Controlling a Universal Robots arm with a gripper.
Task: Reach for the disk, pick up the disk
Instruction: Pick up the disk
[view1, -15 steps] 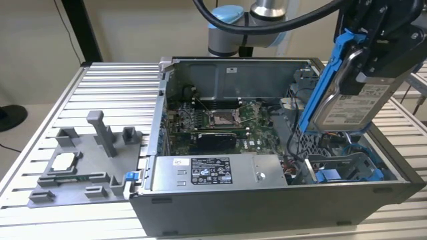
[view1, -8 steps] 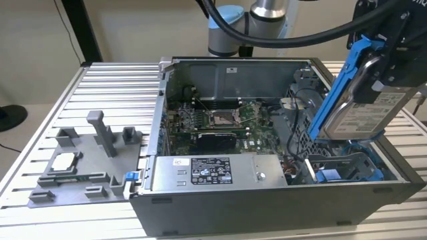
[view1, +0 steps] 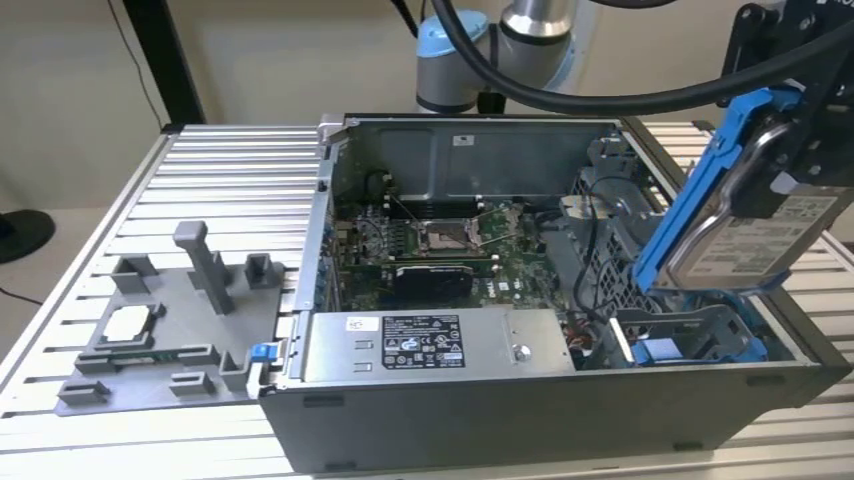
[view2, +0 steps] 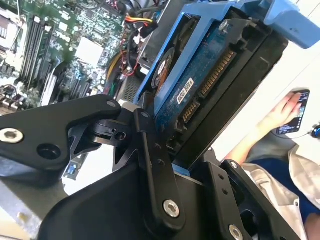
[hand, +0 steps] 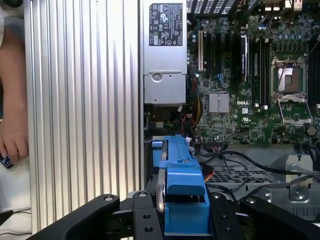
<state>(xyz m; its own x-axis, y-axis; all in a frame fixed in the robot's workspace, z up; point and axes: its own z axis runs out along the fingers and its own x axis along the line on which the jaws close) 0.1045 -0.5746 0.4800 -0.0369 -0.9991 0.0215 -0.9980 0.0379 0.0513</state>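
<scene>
Gripping the disk (view1: 742, 236) between closed black fingers (hand: 145, 220), the arm holds it clear above the open computer case (view1: 534, 400), its long axis tilted steeply and running from the fingers down toward the blue drive bay (view1: 694, 345) just beneath it.

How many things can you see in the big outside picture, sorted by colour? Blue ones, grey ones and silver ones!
Blue: at least 4, the bracket round the disk that the gripper holds above the case, a latch in the drive bay, a small tab on the case's left edge and a cap on the robot arm.
Grey: 2, the open computer case and the plastic holder with upright posts.
Silver: 2, the power supply box and the small square chip on the holder.
Total: at least 8
</scene>
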